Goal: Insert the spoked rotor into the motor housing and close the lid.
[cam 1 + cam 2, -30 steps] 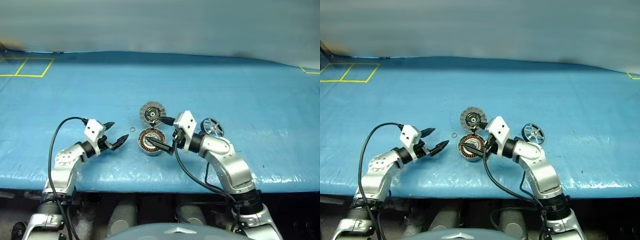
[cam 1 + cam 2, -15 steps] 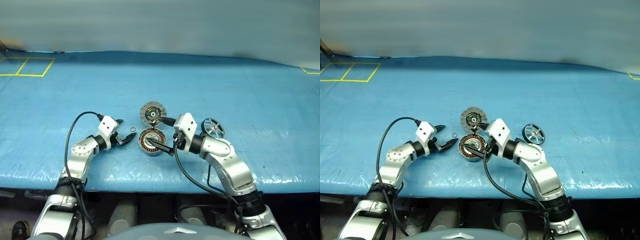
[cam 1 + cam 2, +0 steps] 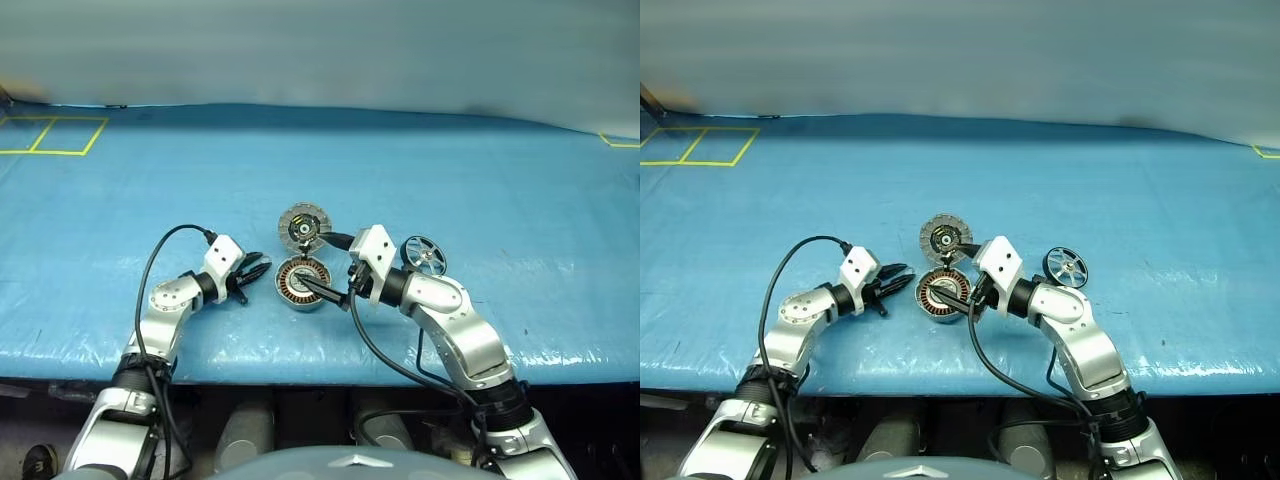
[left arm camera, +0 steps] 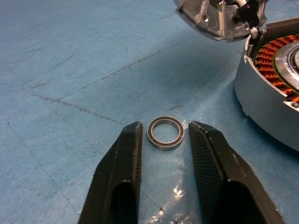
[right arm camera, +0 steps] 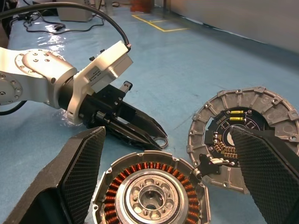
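Note:
The motor housing [image 3: 303, 283] sits open on the blue table, its copper windings showing. Its lid [image 3: 304, 226] lies flipped back just behind it, segmented face up. To the right of both, the spoked rotor [image 3: 425, 255] rests on the table, beside my right wrist. My right gripper [image 3: 313, 262] stands wide open over the housing [image 5: 154, 196] and lid [image 5: 243, 135], holding nothing. Just left of the housing, my left gripper [image 4: 164, 128] is low at the table. Its fingers [image 4: 126, 158] flank a small dark ring [image 4: 166, 133] with thin gaps on both sides.
Blue sheeting [image 3: 480, 180] covers the whole table. Yellow tape squares [image 3: 50, 135] mark its far left corner. The table's front edge [image 3: 300, 375] runs just below both arms. A black cable [image 3: 160, 250] loops over my left forearm.
My left gripper has moved right toward the housing and lowered to the small ring, and its fingers have narrowed around it. The right arm has stayed put.

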Motion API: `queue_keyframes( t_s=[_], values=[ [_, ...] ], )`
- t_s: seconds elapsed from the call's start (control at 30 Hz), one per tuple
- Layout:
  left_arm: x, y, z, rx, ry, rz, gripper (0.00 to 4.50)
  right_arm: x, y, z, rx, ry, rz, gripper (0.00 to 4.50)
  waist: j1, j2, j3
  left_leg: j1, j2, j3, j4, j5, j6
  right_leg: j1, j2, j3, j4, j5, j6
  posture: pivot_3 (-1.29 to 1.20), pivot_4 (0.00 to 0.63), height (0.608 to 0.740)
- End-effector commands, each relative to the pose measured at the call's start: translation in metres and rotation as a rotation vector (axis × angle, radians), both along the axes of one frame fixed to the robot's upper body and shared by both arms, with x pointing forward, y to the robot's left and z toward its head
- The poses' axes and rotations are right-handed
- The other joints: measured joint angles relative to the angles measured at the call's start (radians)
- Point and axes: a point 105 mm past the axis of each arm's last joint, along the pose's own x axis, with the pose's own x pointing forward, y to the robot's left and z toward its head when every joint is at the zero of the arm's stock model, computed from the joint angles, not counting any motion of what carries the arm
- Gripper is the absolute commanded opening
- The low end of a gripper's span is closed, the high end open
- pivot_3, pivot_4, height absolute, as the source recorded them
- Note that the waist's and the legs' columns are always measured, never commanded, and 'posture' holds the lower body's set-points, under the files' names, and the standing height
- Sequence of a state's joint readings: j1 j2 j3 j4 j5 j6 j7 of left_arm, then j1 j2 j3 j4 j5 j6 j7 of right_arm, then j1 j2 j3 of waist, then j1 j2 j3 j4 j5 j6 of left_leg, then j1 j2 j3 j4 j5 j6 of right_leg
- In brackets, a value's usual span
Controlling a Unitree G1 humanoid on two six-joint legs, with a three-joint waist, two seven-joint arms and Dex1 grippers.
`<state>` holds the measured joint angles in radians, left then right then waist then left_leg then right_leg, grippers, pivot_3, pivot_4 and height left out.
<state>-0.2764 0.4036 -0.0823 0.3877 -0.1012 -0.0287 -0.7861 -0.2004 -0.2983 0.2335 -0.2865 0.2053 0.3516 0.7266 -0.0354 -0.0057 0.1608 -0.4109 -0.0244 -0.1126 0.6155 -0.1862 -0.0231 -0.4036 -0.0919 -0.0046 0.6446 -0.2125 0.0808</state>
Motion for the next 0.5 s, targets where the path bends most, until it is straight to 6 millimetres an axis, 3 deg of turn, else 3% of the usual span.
queue_keyframes(
  t_s=[0.03,0.2,0.3,0.4,0.5],
  values=[
    [-0.002,0.014,-0.009,0.036,0.017,0.068,0.65,0.001,0.004,0.011,0.019,-0.05,0.009,4.5,-0.001,0.0,0.0,0.0,0.0,0.0,0.0,0.0,0.0,0.0,0.0,0.0,0.0,0.0,0.0,0.0,0.15,0.74],
    [0.002,0.019,0.0,0.008,-0.04,0.119,0.65,0.002,-0.002,0.008,0.018,-0.036,-0.014,4.5,-0.001,0.0,0.0,0.0,0.0,0.0,0.0,0.0,0.0,0.0,0.0,0.0,0.0,0.0,0.0,0.0,0.15,0.74],
    [0.0,0.017,0.021,-0.117,-0.074,0.106,0.65,0.004,-0.018,0.002,0.004,-0.013,-0.059,4.5,0.0,0.0,0.0,0.0,0.0,0.0,0.0,0.0,0.0,0.0,0.0,0.0,0.0,0.0,0.0,0.0,0.15,0.74],
    [-0.01,0.013,0.043,-0.194,-0.091,0.029,0.65,-0.008,-0.03,0.0,0.017,0.018,-0.008,4.5,0.005,-0.001,0.0,-0.003,0.0,0.0,0.0,0.0,0.0,-0.001,0.0,0.0,-0.001,0.0,0.0,0.0,0.15,0.74],
    [-0.021,0.006,0.052,-0.167,-0.08,-0.071,0.65,-0.015,-0.039,-0.001,0.057,0.061,0.02,4.5,0.008,-0.001,0.001,-0.004,0.0,0.0,0.0,0.0,0.0,-0.003,-0.001,0.0,-0.001,0.0,0.0,0.0,0.15,0.74]
  ],
)
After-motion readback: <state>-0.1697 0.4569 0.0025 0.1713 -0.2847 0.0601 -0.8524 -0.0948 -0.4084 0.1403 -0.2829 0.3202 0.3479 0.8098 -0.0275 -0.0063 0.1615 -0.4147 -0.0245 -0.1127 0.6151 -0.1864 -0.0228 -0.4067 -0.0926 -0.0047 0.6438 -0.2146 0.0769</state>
